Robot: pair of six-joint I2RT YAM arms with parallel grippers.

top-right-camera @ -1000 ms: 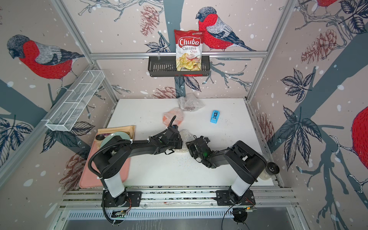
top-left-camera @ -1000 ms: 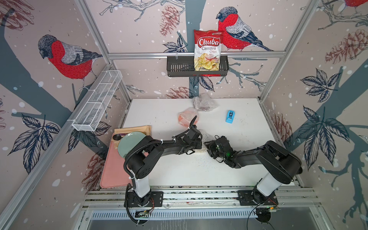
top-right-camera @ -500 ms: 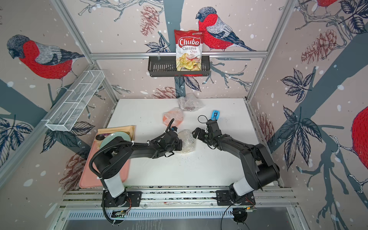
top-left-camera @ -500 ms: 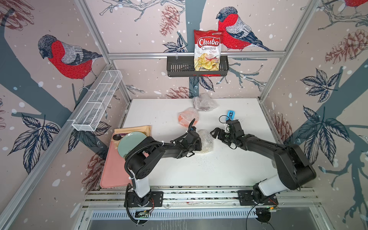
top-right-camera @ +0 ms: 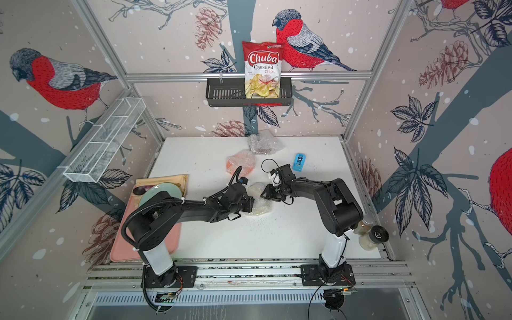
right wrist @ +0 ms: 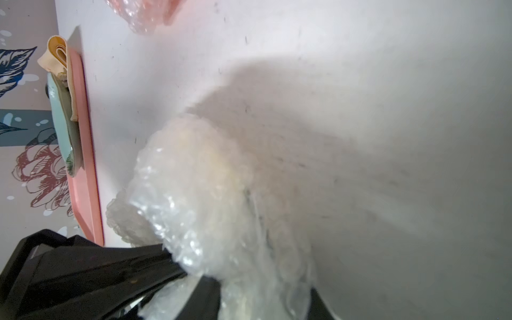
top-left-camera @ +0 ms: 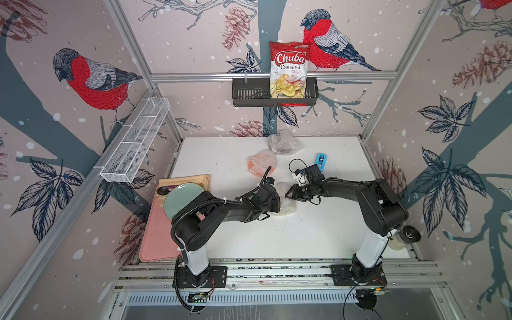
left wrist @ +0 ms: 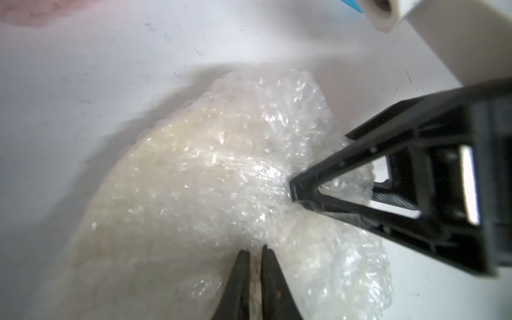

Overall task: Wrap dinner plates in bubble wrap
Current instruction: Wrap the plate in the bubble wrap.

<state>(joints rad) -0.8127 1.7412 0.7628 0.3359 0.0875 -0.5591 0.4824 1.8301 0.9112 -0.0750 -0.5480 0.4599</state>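
ROBOT ARMS AT WORK ON A PLATE: Two black arms meet over a cream plate (top-left-camera: 288,212) lying near the middle of the white table (top-left-camera: 318,238). The bubble wrap (left wrist: 221,171) is crinkled over the plate, which shows through it as a pale, yellowish disc. At the plate's left side, the left hand (left wrist: 255,249) has its two fingers drawn almost together on a thin fold of the wrap. From the right, the right hand (left wrist: 293,191) has its fingertips still apart, closing on a gathered pucker of the same sheet (its own wrist view shows the wrap bunched between the fingers, blurred at close range).

Toward the back wall, an orange plate (top-left-camera: 261,164) lies flat under its own wrap. Beyond it sits a crumpled bundle (top-left-camera: 284,142) of wrap with something dark showing through. A small blue object (top-left-camera: 321,160) stands near the right arm's wrist. At the table's left edge, a pale green plate (top-left-camera: 180,198) rests on a pink tray (top-left-camera: 155,238), partly hidden by the left arm. A bag of chips (top-left-camera: 289,69) stands in a black basket (top-left-camera: 249,95) on the back wall.
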